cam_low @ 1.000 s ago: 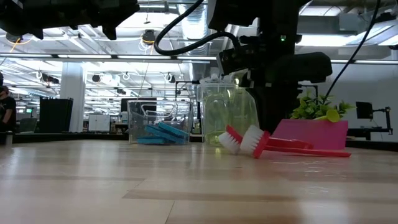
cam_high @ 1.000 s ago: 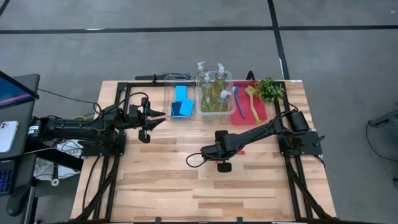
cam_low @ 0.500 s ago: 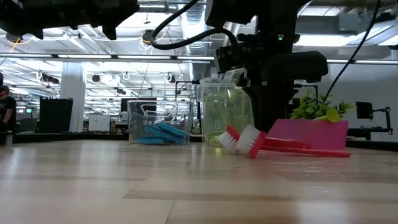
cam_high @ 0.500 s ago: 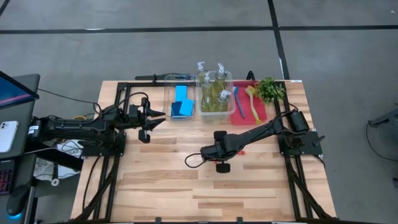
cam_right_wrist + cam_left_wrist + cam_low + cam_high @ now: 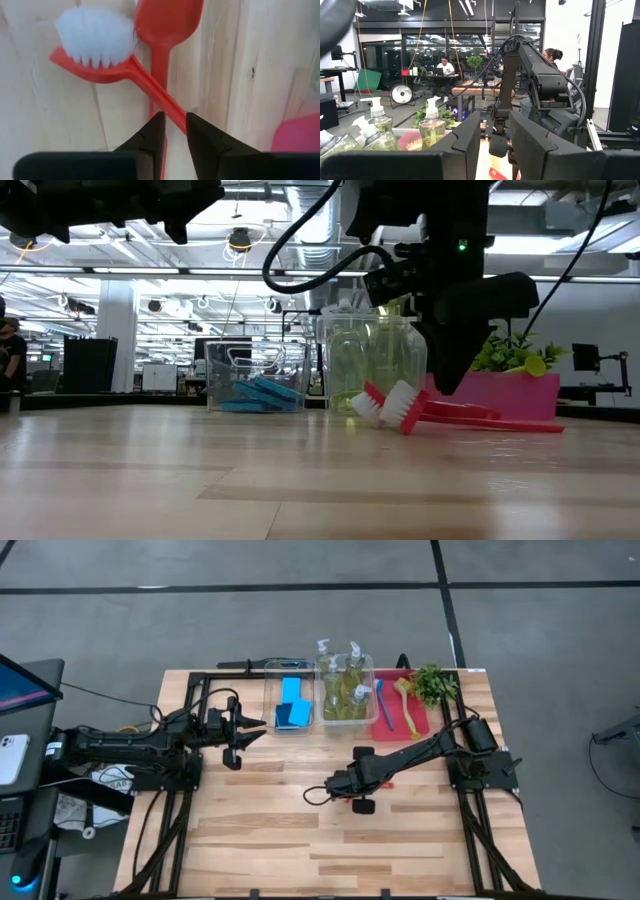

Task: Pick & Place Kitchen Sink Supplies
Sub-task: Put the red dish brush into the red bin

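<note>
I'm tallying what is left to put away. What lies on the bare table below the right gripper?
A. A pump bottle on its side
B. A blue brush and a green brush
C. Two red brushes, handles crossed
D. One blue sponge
C: the right wrist view shows two red brushes lying on the wood with handles crossing just ahead of the right gripper; the low view shows both bristle heads on the table.

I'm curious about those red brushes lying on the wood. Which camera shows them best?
The right wrist view: the two red brushes fill the picture, handles crossed, white bristles plain, just beyond the right tool. The low view shows them from the side on the table. In the high view the right arm hides them, and the left wrist view shows only a red sliver.
</note>
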`<state>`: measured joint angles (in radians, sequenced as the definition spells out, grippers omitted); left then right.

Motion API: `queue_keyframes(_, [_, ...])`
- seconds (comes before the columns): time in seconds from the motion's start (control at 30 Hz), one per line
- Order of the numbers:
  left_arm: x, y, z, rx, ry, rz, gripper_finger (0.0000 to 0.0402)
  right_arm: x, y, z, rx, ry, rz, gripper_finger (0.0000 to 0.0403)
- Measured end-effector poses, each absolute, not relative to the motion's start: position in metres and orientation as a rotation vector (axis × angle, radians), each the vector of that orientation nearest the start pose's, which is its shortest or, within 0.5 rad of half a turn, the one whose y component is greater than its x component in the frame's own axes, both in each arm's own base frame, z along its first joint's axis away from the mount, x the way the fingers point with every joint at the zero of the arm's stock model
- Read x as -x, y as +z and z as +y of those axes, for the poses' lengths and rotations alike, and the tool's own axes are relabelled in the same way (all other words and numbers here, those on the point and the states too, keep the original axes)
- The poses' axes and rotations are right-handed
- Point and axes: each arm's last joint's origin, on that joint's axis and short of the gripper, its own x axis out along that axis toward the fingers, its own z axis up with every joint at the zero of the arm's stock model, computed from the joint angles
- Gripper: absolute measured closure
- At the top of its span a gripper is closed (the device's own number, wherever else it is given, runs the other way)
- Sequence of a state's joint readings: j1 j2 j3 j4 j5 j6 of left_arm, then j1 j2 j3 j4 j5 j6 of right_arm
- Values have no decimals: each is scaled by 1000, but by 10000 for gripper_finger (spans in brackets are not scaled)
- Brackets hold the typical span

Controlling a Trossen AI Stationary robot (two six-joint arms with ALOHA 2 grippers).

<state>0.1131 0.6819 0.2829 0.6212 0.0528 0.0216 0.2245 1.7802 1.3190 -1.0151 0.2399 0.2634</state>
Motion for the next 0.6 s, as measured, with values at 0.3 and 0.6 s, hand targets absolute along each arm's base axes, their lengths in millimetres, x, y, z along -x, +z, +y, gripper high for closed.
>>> queue_keyframes(0.3, [-158, 251, 16, -40, 62, -221, 297, -323, 211, 70, 125, -192, 1413, 330])
queue_keyframes(0.6, [-158, 251, 16, -40, 62, -220, 297, -321, 208, 69, 128, -225, 1410, 330])
